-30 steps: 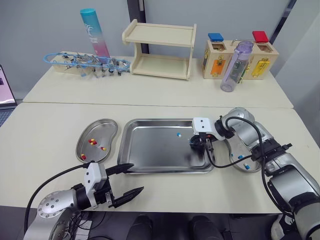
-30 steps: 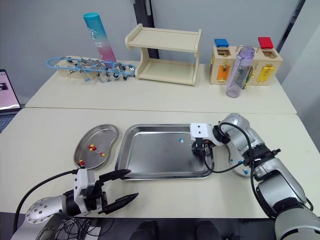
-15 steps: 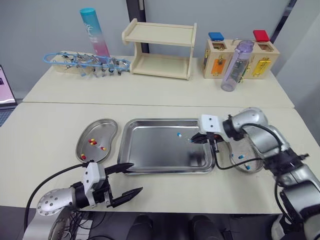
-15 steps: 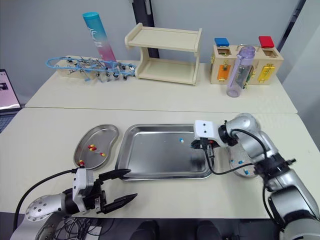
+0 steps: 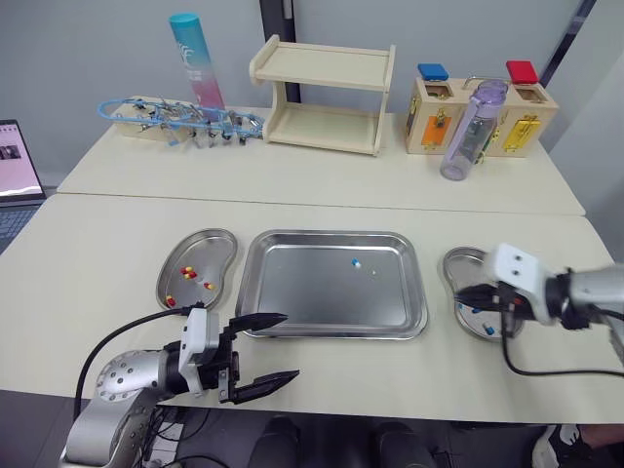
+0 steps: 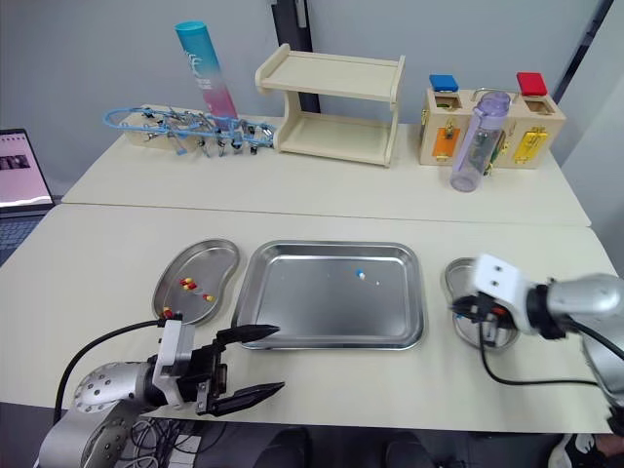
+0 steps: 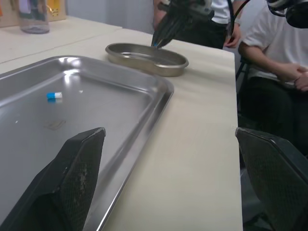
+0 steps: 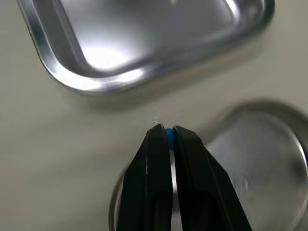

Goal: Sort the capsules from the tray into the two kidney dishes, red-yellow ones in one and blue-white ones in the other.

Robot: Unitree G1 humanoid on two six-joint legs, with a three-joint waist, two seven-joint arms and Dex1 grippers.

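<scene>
Right gripper has swung its pinched capsule over dish.

The tray and kidney dishes are glossy polished metal; the table is matt.

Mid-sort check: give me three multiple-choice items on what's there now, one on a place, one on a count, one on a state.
1. The right end effector is above:
A) the left dish
B) the right dish
C) neither dish

2. Red-yellow capsules in the left dish:
A) one
B) five
C) three

3. The left end effector is:
A) open
B) shut on a capsule
C) shut on a dish

Answers:
1 B: it pinches a blue capsule by that dish's rim.
2 B: five lie on the dish floor.
3 A: its fingers are spread with nothing between them.
</scene>
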